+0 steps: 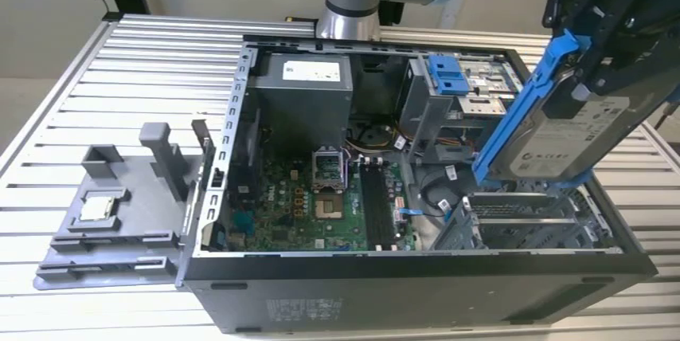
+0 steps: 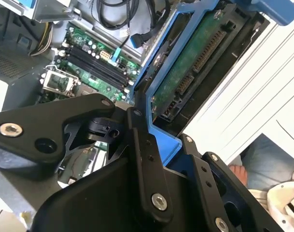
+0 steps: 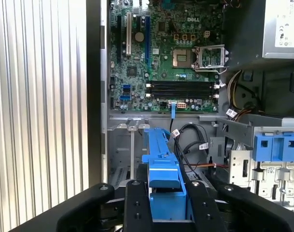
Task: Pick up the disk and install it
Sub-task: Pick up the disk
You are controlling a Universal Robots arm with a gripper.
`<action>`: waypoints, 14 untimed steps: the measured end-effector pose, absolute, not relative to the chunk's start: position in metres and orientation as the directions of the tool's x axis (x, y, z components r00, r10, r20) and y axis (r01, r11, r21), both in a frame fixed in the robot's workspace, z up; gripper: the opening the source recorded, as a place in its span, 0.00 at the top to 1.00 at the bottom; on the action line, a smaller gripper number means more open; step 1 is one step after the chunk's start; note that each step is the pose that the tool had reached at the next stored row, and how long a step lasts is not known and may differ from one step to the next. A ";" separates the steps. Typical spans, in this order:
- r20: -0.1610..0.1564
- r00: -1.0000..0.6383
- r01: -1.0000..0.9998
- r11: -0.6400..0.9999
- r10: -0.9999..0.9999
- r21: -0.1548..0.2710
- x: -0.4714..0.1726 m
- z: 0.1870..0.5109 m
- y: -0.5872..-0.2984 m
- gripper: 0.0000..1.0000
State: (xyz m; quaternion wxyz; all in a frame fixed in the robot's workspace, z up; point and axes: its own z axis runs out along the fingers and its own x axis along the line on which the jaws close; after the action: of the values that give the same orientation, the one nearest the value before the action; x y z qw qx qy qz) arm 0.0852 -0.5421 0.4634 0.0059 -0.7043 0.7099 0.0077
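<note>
So, tool (image 1: pixel 600 62): you have it closed on the disk (image 1: pixel 574 138), with its black fingers (image 3: pixel 136 203) pinching the blue bracket from both sides at one end.
Disk position: it is in the air over the exterior view's right end of the open computer case (image 1: pixel 425 285), and appears to touch nothing but the tool.
Long axis: it is steeply tilted, running from the tool down toward the exterior view's left. The label faces the exterior camera, and the green circuit-board face (image 2: pixel 195 63) shows in the second wrist view.
Key relation: the disk's lower end hangs just above the metal drive cage (image 1: pixel 521 217) in the case's near corner, at an angle to the cage and not square with it.
In the way: black cables (image 3: pixel 190 140) loop near the bracket's free end, between the cage and the motherboard (image 1: pixel 318 197). Judge them a likely snag.
Around: the power supply (image 1: pixel 302 78) and a blue latch (image 1: pixel 451 74) sit deeper in the case.
Off to the side: a grey fixture (image 1: pixel 107 229) with a processor chip (image 1: pixel 95 207) rests on the slatted surface (image 1: pixel 107 78), well apart from the disk.
</note>
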 end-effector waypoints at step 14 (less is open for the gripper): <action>-0.019 -0.031 -1.000 0.031 -0.999 0.003 0.086 0.449 -0.556 1.00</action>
State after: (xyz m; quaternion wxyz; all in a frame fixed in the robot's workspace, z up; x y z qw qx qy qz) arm 0.0860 -0.5557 0.4490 0.0060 -0.6960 0.7179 0.0076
